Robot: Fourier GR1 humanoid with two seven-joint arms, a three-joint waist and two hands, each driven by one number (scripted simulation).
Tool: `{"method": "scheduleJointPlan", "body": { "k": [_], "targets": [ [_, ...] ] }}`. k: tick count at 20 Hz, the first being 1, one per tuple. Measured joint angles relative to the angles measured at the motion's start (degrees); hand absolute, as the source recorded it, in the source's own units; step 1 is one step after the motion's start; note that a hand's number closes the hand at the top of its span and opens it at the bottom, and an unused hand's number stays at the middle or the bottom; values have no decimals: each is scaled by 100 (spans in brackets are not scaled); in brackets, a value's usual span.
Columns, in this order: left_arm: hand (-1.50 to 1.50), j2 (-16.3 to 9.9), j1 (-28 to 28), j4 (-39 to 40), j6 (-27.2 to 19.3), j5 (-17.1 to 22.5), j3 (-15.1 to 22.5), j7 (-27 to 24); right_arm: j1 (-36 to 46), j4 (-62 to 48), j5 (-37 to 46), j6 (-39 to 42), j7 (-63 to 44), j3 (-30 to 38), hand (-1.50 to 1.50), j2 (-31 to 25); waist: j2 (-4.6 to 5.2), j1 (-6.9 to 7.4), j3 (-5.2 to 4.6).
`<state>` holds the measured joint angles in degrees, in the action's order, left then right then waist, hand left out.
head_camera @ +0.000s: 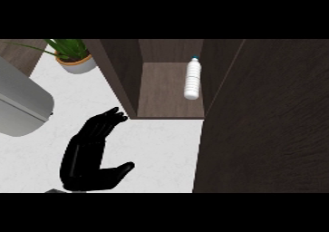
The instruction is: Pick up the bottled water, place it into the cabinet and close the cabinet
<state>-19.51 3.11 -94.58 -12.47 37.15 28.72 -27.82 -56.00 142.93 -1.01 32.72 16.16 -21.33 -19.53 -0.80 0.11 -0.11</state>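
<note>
The bottled water [192,78] already stands inside the cabinet [168,90], upright on the brown shelf, cap toward twelve o'clock, close against the inner wall at the shelf's three o'clock side. No hand touches it. So the placing part of the task looks done, and the step in hand is, by my judgement, the closing of the cabinet.

The left hand [89,152] shows at about seven o'clock in the view, over the white counter [160,145]. Its fingers are straight and stretched toward one o'clock, the tips just beside the lower corner of the cabinet's left wall; the thumb sticks out toward three o'clock. It is open and holds nothing. The right hand is not in view at all.

A broad dark panel [267,127] fills the view from three to five o'clock (most likely the open cabinet door, though its hinge and handle cannot be made out). If it is the door, the next move calls for a push on that panel to swing it across the opening toward nine o'clock, and the left hand would need to clear the opening first so as not to be caught. The bottle sits well back on the shelf, so it should not block the door.

At eleven o'clock stand a potted plant [73,56] and, below it, a grey rounded object [16,102], both well apart from the cabinet's opening.
</note>
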Motion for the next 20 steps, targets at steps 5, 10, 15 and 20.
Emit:
{"method": "scheduleJointPlan", "body": {
  "k": [5,10,15,20],
  "targets": [
    [-150,-331,-551,-359,259,344,-354,-51,34,21,104,76,-141,-608,150,-200,-6,3,-14],
    [-150,-640,-998,-650,564,722,-703,-47,325,30,184,50,-362,-950,150,-405,-24,76,-31],
    [-150,-938,-1356,-850,834,963,-972,-45,663,43,241,-31,-500,-1103,150,-602,-39,193,-60],
    [-150,-1271,-1674,-1006,1192,1224,-1285,-40,789,28,254,-412,-737,-1342,150,-489,-6,315,-74]
  ]
}}
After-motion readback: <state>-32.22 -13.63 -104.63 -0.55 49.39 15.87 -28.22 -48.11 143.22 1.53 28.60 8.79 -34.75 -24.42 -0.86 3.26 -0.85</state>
